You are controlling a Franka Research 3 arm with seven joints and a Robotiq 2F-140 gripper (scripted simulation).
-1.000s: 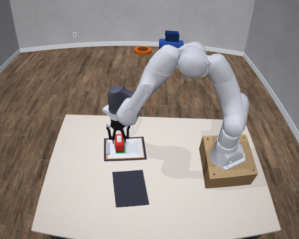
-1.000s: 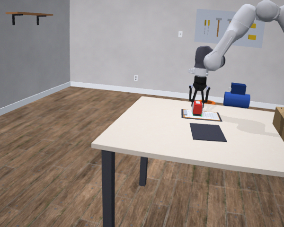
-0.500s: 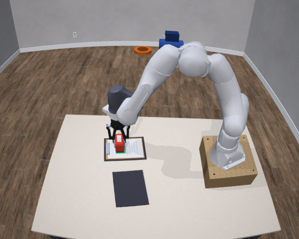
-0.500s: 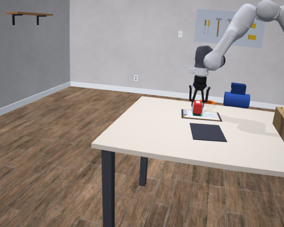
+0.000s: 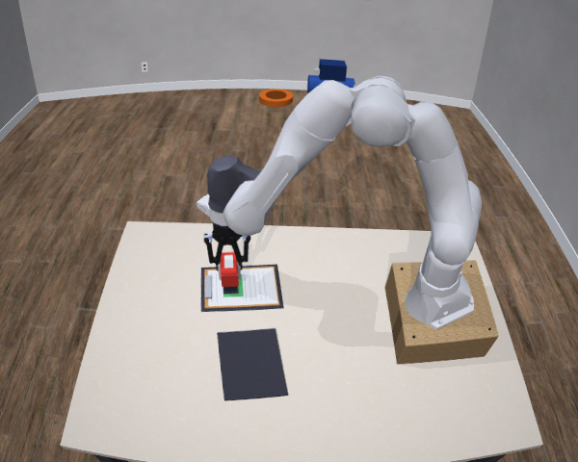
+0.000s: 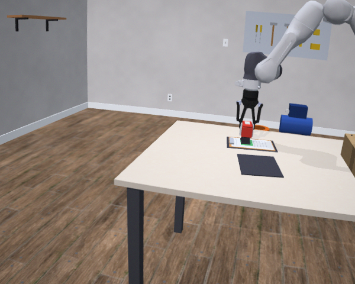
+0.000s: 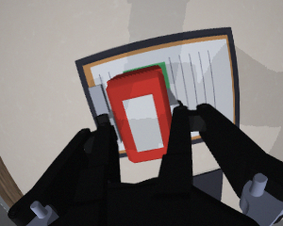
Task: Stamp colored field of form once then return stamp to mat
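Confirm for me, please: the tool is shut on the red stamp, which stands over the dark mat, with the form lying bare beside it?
Not quite. The tool is shut on the red stamp, but the stamp stands over the form, on its green field; the dark mat lies bare. The top view shows it.

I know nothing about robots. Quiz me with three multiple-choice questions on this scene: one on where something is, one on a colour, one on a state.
1. Where is the red stamp?
A. on the dark mat
B. over the form
C. on the floor

2. What colour is the field showing beside the stamp's foot?
A. green
B. yellow
C. purple

3. What is the end effector doing?
A. hanging open far from everything
B. shut on the stamp
C. holding the form

Answers:
1. B: the stamp is over the form, while the dark mat lies bare nearer the viewer.
2. A: a green field peeks out at its base.
3. B: the end effector has a finger on each side of the stamp.
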